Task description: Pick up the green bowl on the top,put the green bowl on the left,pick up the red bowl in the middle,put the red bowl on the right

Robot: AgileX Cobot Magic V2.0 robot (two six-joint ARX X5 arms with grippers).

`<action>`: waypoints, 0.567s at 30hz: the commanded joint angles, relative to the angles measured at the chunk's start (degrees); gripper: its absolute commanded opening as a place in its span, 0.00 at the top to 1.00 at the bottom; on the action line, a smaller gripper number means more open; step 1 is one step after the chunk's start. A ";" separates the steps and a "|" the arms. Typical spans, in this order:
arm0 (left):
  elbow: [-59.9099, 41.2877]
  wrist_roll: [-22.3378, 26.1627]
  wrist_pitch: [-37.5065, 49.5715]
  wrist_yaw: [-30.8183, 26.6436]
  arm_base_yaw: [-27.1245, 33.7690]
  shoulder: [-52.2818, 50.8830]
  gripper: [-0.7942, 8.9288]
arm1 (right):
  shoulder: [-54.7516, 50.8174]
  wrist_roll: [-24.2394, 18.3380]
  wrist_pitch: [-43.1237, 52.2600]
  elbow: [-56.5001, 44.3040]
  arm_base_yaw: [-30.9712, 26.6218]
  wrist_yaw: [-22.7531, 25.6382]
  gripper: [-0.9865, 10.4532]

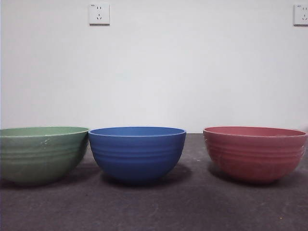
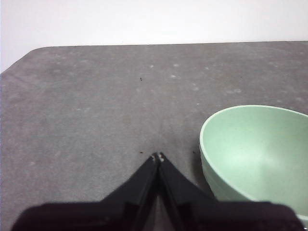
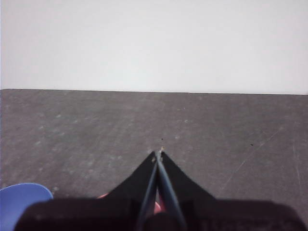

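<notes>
Three bowls in a row on the surface; both end effectors closed and empty.

The green bowl [image 1: 42,154] stands upright at the left, the blue bowl [image 1: 137,153] in the middle just beside it, the red bowl [image 1: 255,153] at the right, apart from the blue one. The left end effector [image 2: 158,156] sits near the green bowl, jaws pressed together. The right end effector [image 3: 159,154] likewise has its jaws together, holding nothing.

Grey table [image 1: 159,211]: green bowl [image 1: 41,154], blue bowl [image 1: 137,153], red bowl [image 1: 254,153].

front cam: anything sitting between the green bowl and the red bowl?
Yes, the blue bowl stands between the green bowl and the red bowl, as the front view shows.
</notes>
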 commanded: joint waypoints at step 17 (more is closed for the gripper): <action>-0.85 -0.37 0.00 -0.04 0.20 -0.15 0.92 | -18.69 -7.43 0.22 -20.79 -10.56 -9.77 0.91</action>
